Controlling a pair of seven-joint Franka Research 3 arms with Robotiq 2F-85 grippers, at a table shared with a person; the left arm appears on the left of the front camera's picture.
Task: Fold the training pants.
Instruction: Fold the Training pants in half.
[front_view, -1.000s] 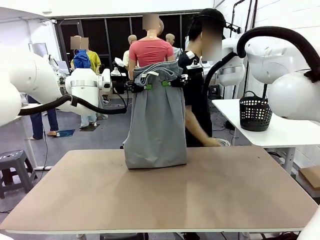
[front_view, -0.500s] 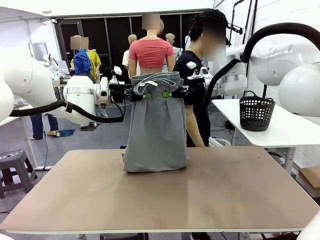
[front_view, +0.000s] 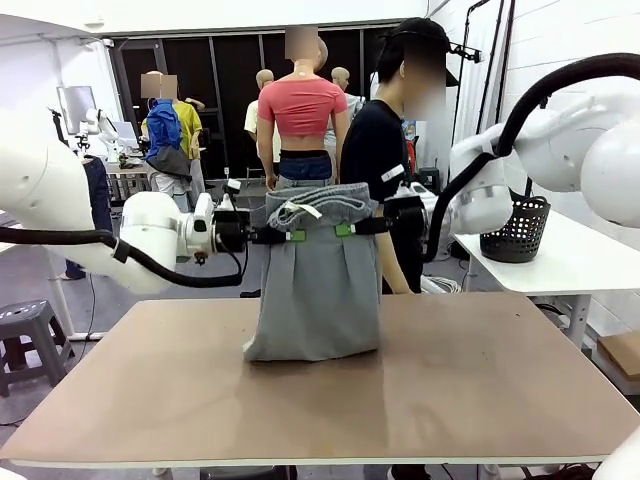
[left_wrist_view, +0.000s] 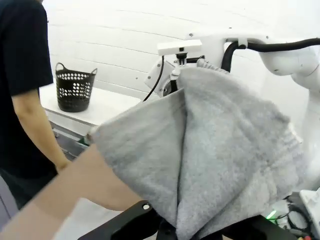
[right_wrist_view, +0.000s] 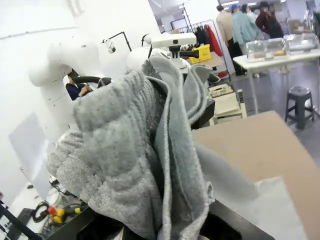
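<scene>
Training pants (front_view: 317, 280) hanging upright over the far middle of the table (front_view: 330, 400), held up by the gathered waistband, hem end slumped onto the tabletop and bunched a little to the left. Left gripper (front_view: 290, 235) clamped on the waistband's left side, right gripper (front_view: 348, 230) clamped on its right, both fairly close together so the band sags and puckers between them. Judged as an early stage — cloth lifted and let hang, no fold laid down, all folding left to do. Near half of the table bare, with wide brown surface to left and right as well — ample room to lay the cloth toward the near edge. Far edge tighter: a person (front_view: 385, 150) in a black shirt just behind the cloth, black basket (front_view: 520, 232) on a white side table to the right.
</scene>
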